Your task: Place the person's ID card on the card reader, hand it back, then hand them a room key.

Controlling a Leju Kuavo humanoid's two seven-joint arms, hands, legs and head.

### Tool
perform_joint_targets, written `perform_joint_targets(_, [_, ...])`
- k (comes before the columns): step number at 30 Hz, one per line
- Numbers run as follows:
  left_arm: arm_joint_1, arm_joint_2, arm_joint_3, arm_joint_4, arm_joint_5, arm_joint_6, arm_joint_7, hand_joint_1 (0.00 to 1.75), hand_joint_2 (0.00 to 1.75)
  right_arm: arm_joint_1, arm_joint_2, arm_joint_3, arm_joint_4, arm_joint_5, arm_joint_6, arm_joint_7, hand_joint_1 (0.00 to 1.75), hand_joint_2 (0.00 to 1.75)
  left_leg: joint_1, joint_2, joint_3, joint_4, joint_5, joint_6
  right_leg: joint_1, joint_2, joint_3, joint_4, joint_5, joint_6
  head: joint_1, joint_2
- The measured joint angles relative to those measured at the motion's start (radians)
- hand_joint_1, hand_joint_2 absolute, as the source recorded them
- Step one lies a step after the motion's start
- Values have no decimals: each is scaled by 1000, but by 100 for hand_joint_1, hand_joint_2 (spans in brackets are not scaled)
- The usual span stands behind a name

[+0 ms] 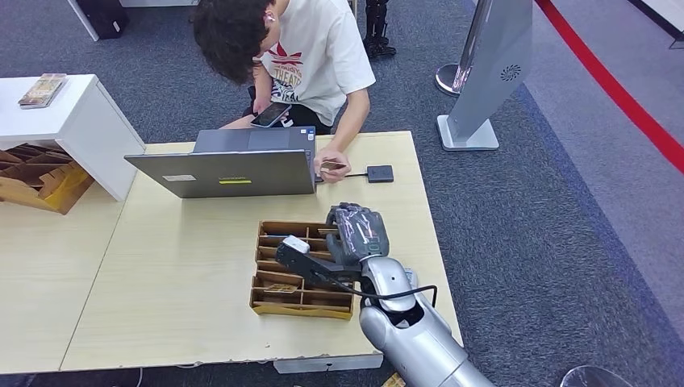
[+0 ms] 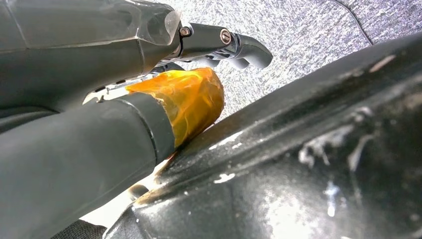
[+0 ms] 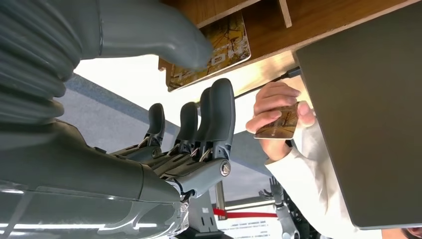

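Beyond our right hand (image 1: 357, 234), across the table (image 1: 177, 266) beside the laptop (image 1: 226, 165), the person's hand (image 1: 331, 164) pinches the ID card (image 1: 333, 166) near the card reader (image 1: 380, 173). We hover over the wooden tray (image 1: 298, 274), fingers (image 3: 214, 119) spread, holding nothing. The card's long side runs across our reach. Our left hand (image 2: 149, 99) hangs low, far off; it is open and empty.

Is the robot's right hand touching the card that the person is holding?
Apart. In the right wrist view, open background shows between the right hand's fingers and the card pinched in the person's hand.
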Motion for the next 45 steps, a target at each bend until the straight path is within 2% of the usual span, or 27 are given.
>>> perform_joint_targets(2, [0,0,0,0,0,0,0,0,0,0,1,0,3,-1,3,0,167,175,0,0,0,0,0,0,0,0,0,0,0,0,0,0])
perform_joint_targets(5, [0,0,0,0,0,0,0,0,0,-1,3,0,9,-5,3,0,173,175,0,0,0,0,0,0,0,0,0,0,0,0,0,0])
perform_joint_targets(36, [1,0,0,0,3,0,-3,0,0,-7,9,-18,7,-20,4,-9,175,175,0,0,0,0,0,0,0,0,0,0,0,0,0,0])
perform_joint_targets(40, [2,0,0,0,9,1,-11,0,0,-5,9,-24,-39,-41,-8,-29,175,175,0,0,0,0,0,0,0,0,0,0,0,0,0,0])
perform_joint_targets(45, [6,0,2,0,26,1,-26,0,0,5,-2,-36,-201,-91,2,-49,175,175,0,0,0,0,0,0,0,0,-1,0,0,0,0,0])
